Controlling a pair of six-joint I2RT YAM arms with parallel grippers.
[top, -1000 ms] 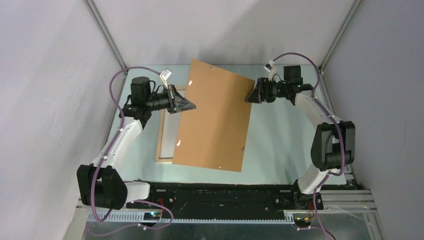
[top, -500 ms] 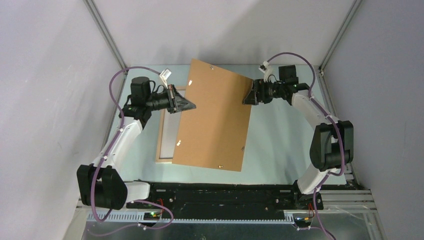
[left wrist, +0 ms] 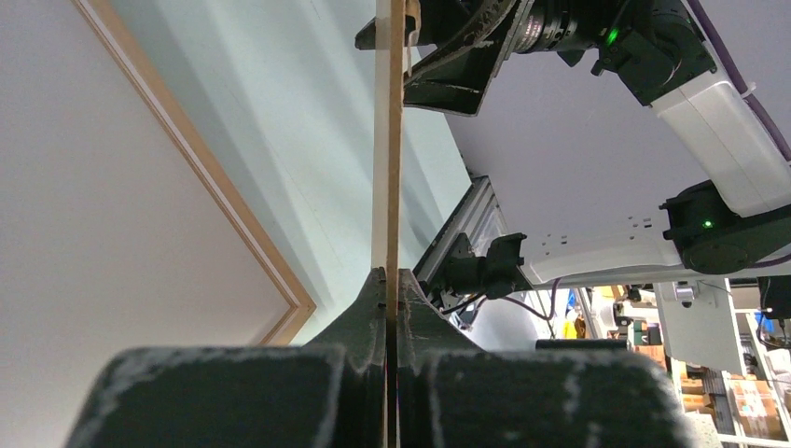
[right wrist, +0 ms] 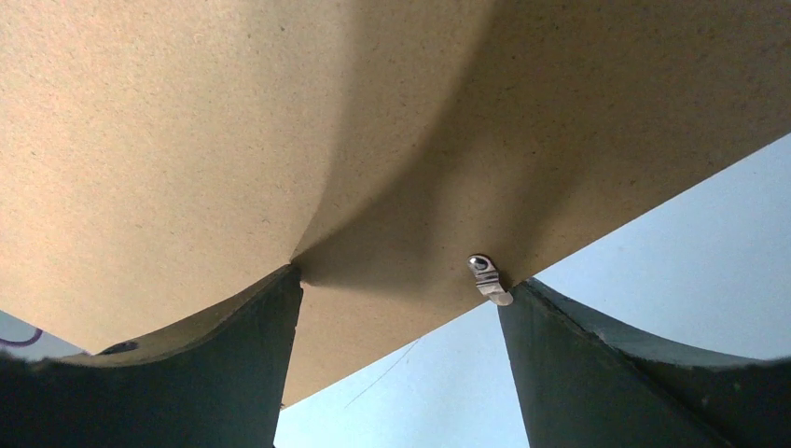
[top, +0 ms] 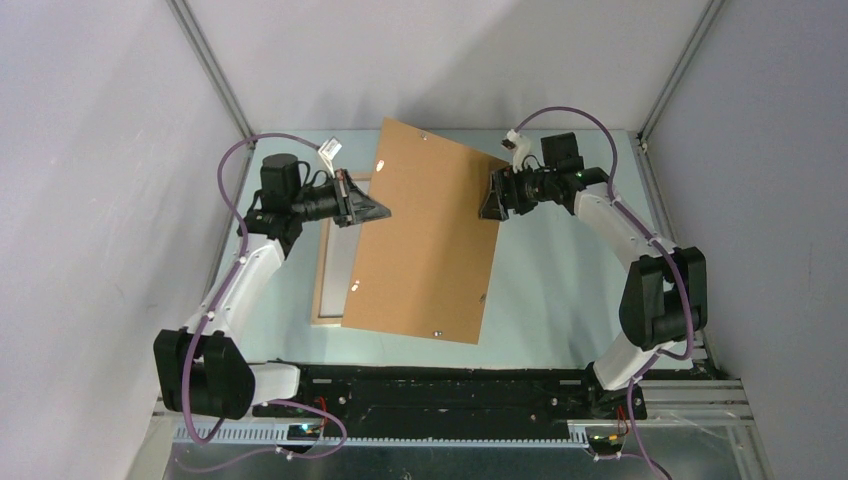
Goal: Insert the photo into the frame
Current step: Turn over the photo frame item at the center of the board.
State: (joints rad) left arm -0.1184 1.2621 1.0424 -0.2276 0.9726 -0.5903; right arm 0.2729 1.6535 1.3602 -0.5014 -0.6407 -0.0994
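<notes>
My left hand (left wrist: 385, 276) is clenched on the near edge of the large plain brown backing board (top: 425, 240), which hangs tilted above the pale blue worktop (top: 560, 270). My right hand (top: 490, 200) is spread wide at the opposite edge. One finger touches the board beside a small metal turn clip (right wrist: 489, 277), but nothing is clamped there. The thin pale-wood rectangular frame (top: 320, 280) lies flat on the worktop, half hidden under the board. Inside it I see a flat white surface (left wrist: 112, 261). I cannot tell whether that is the plain back of the bordered paper photo. I judge the photo light, limp and easy to crease or smudge, so I would pinch it by its white border near a corner and let the sheet slide flat, never bending it. The frame looks stiff but slender, so it is best steadied by one rail.
</notes>
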